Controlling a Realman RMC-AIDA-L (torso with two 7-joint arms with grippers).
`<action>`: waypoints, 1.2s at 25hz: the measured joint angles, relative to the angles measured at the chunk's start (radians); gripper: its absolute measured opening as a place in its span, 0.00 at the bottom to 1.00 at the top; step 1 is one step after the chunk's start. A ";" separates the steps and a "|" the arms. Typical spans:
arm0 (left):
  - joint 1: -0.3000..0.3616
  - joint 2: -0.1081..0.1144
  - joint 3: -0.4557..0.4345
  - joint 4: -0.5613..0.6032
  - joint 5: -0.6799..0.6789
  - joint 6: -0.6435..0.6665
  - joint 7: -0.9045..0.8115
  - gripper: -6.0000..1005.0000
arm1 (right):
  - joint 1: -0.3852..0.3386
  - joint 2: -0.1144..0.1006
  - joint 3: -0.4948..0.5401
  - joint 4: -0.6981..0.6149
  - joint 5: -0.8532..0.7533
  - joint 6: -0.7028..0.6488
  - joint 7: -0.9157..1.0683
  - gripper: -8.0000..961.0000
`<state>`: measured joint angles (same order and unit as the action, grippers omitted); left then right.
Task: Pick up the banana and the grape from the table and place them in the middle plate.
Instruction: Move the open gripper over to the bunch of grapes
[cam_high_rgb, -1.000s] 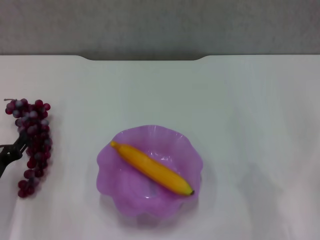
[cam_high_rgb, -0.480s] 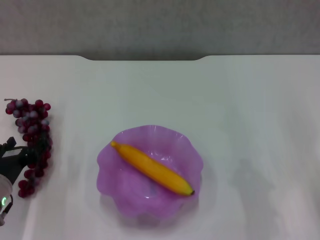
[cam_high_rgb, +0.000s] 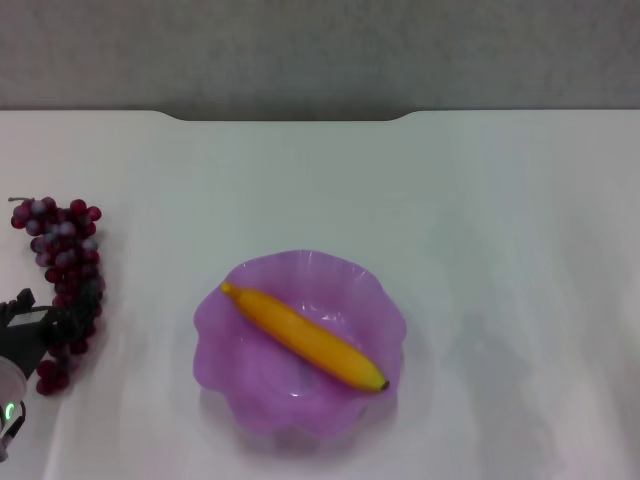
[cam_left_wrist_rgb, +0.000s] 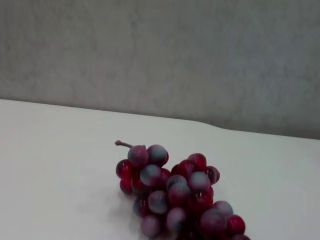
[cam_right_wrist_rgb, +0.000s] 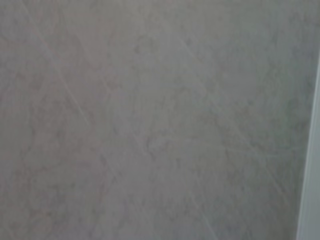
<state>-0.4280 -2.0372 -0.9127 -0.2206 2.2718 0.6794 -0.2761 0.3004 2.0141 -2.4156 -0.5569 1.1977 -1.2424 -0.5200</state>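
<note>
The grape (cam_high_rgb: 65, 270) lies on the table (cam_high_rgb: 480, 220) at the far left, a long dark red bunch with its stem end pointing away from me. It also shows in the left wrist view (cam_left_wrist_rgb: 175, 192). My left gripper (cam_high_rgb: 45, 320) is low at the near part of the bunch, open, with one dark finger (cam_high_rgb: 18, 300) left of the grapes and the other among them. The banana (cam_high_rgb: 305, 338) lies diagonally inside the middle plate (cam_high_rgb: 225, 350), a purple scalloped dish at the centre. My right gripper is out of view.
The table's far edge has a notch (cam_high_rgb: 290, 116) with a grey wall behind it. The right wrist view shows a grey surface (cam_right_wrist_rgb: 150, 120) with a white strip along its right edge.
My left gripper has moved down and in along the near part of the grape bunch. The grapes, the banana and the plate have not moved.
</note>
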 joint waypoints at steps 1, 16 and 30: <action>0.000 0.000 0.001 0.000 0.000 -0.003 0.001 0.89 | 0.001 0.000 -0.002 0.000 0.002 0.000 0.000 0.01; 0.000 -0.005 0.082 -0.006 0.002 -0.049 -0.003 0.89 | 0.005 0.000 -0.015 0.000 0.006 0.000 0.000 0.01; -0.002 -0.005 0.081 -0.004 0.002 -0.049 0.000 0.89 | 0.005 0.000 -0.021 0.001 0.008 0.000 0.006 0.01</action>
<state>-0.4296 -2.0418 -0.8315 -0.2247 2.2734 0.6303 -0.2762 0.3053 2.0141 -2.4362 -0.5557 1.2057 -1.2425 -0.5137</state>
